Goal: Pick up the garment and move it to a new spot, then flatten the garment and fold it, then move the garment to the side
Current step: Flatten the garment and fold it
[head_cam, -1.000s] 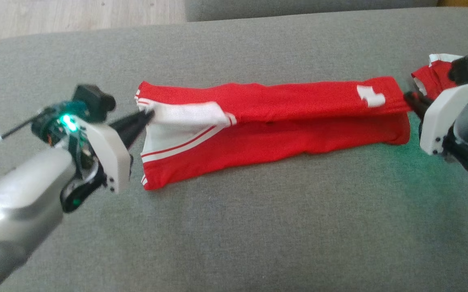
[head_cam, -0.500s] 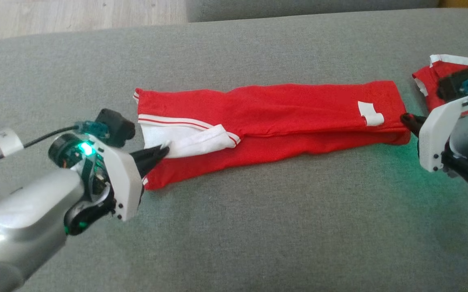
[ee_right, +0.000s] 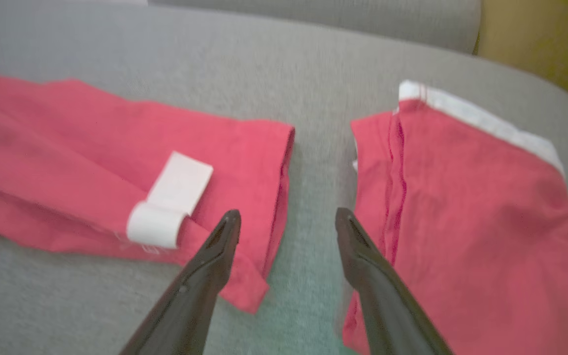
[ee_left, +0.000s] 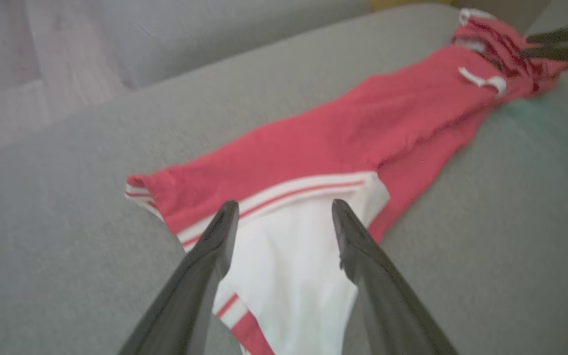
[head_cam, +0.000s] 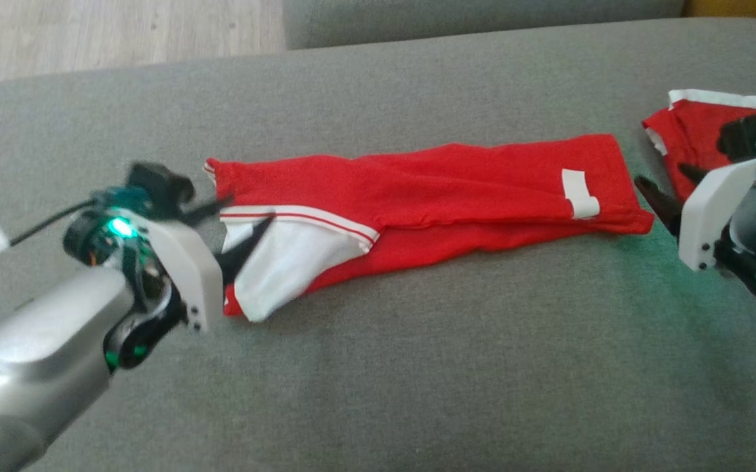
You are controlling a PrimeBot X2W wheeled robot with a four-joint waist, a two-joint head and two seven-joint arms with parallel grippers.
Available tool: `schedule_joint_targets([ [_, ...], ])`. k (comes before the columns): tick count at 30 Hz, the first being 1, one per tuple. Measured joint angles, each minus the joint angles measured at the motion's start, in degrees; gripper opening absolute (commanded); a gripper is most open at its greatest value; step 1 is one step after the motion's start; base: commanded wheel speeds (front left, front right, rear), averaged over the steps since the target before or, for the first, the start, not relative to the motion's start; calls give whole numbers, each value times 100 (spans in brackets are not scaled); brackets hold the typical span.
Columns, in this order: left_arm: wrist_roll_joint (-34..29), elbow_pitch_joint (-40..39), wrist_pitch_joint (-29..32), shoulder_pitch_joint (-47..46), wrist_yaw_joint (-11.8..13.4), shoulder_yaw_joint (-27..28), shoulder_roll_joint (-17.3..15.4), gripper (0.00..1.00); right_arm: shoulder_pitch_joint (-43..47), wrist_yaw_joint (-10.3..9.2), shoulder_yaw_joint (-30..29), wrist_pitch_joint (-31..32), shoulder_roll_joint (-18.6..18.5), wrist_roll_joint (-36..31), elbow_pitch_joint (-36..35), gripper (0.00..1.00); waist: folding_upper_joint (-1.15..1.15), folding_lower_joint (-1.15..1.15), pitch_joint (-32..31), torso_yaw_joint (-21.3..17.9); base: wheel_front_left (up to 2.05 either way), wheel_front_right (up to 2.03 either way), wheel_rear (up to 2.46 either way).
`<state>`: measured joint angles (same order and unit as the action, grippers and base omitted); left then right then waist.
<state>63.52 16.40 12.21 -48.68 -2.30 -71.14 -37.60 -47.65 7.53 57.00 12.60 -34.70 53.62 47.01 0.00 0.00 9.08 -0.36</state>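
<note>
Lying lengthwise across the grey sofa cushion [head_cam: 378, 367], the red garment [head_cam: 430, 190] forms a long, narrow band, doubled along its length. It has a white panel [head_cam: 286, 262] at its left end and a white tag [head_cam: 577, 193] near its right. Your left end effector [ee_left: 284, 209] is released, fingers spread above the white panel, grasping nothing. Your right end effector [ee_right: 286, 217] is also released and empty, poised just off the garment's right edge, between it and a second red garment [head_cam: 686, 124]. The step in hand looks like the fold. To do it well, pinch every layer at one end, lift low, and carry that end across to meet the other, edges aligned, keeping clear of the neighbouring cloth.
</note>
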Motion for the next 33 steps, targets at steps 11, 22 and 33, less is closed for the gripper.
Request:
schedule_joint_targets([
  [11, -149, 439, -2510, 366, 1044, 1168, 658, 100, -109, 0, -1106, -2463, 627, -182, 307, 100, 0, 0, -532, -98, 0, 0, 0],
  [22, -1548, -283, -2671, 2360, 1539, 3505, 1338, 100, 1104, 0, -3757, -2698, 1653, -2081, -816, 100, 0, 0, -983, -139, 0, 0, 0],
  [33, -2914, -363, -2674, 4095, 1226, 4598, 2280, 100, 3632, 0, -5219, -2697, 3065, -4157, -1824, 100, 0, 0, -1134, -143, 0, 0, 0],
])
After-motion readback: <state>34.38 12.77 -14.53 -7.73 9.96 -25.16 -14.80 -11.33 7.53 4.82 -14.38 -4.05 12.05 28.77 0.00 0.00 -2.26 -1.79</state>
